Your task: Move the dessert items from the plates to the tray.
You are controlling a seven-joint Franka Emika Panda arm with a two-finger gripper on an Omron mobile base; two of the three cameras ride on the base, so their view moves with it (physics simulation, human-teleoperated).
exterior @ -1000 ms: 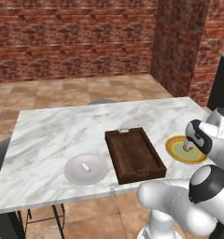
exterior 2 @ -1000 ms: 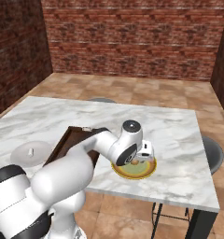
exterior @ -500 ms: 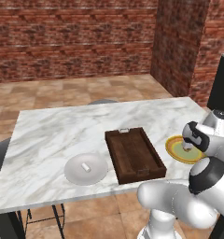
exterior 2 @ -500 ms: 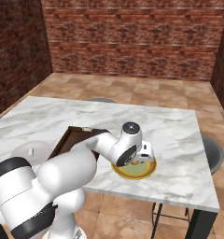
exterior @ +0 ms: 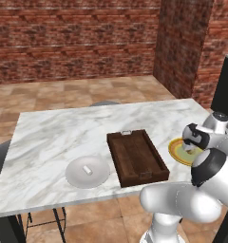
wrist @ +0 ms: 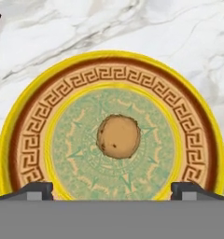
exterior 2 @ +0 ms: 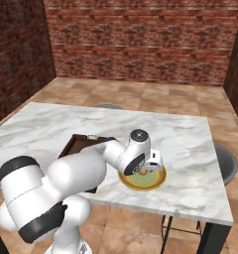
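One orange-brown ball (wrist: pixel 118 137) we see at the centre of the yellow-rimmed plate (wrist: pixel 20 140), our hand (wrist: pixel 112 191) above it, jaws wide, white cylinder (exterior: pixel 87 169) on the grey plate (exterior: pixel 100 176), tray (exterior: pixel 117 161) between plates on the tabletop (exterior: pixel 59 137)

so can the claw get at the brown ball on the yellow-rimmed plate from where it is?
Probably yes. The claw is open above the yellow-rimmed plate, the brown ball lies centred between its fingertips, and nothing stands between them.
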